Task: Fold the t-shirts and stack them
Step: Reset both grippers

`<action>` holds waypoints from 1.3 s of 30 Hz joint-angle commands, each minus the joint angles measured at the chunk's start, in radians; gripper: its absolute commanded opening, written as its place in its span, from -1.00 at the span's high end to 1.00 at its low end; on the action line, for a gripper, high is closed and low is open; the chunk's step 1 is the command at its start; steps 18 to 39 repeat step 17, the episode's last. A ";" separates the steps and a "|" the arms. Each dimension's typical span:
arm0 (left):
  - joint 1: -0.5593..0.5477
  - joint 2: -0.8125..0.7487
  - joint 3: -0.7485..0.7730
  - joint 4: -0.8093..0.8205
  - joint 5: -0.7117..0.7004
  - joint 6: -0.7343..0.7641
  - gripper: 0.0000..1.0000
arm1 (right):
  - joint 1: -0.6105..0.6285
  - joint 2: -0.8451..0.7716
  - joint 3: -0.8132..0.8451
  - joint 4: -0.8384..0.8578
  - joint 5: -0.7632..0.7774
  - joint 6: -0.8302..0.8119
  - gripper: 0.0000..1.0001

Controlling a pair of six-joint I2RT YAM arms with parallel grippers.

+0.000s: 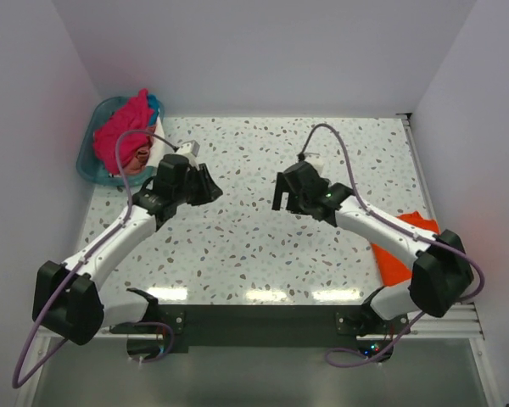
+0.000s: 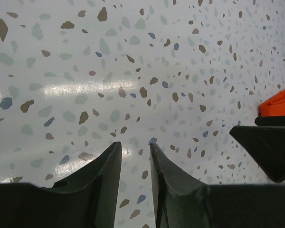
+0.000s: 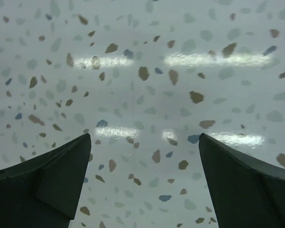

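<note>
A folded bright orange t-shirt (image 1: 405, 248) lies at the table's right edge, partly under my right arm; its corner shows in the left wrist view (image 2: 278, 102). A magenta-pink t-shirt (image 1: 121, 131) is heaped in the teal basket (image 1: 92, 165) at the back left, with a bit of blue cloth (image 1: 155, 107) behind it. My left gripper (image 1: 210, 185) (image 2: 135, 145) hangs over bare table left of centre, its jaws a narrow gap apart and empty. My right gripper (image 1: 282, 191) (image 3: 145, 137) faces it right of centre, jaws wide open and empty.
The speckled terrazzo tabletop (image 1: 254, 246) lies between the two grippers. White walls close in the back and both sides. My right gripper's dark body (image 2: 268, 145) shows at the right of the left wrist view.
</note>
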 commanded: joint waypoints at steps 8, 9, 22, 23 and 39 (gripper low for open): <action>0.013 -0.159 -0.172 0.013 -0.080 0.034 0.28 | 0.112 -0.041 -0.030 0.203 -0.098 -0.112 -0.97; 0.010 -0.166 -0.183 0.016 -0.077 0.032 0.28 | 0.111 -0.055 -0.036 0.198 -0.090 -0.135 -0.97; 0.009 -0.225 -0.260 0.018 -0.069 0.020 0.28 | 0.111 -0.159 -0.082 0.174 -0.023 -0.181 -0.97; 0.009 -0.225 -0.260 0.018 -0.069 0.020 0.28 | 0.111 -0.159 -0.082 0.174 -0.023 -0.181 -0.97; 0.009 -0.225 -0.260 0.018 -0.069 0.020 0.28 | 0.111 -0.159 -0.082 0.174 -0.023 -0.181 -0.97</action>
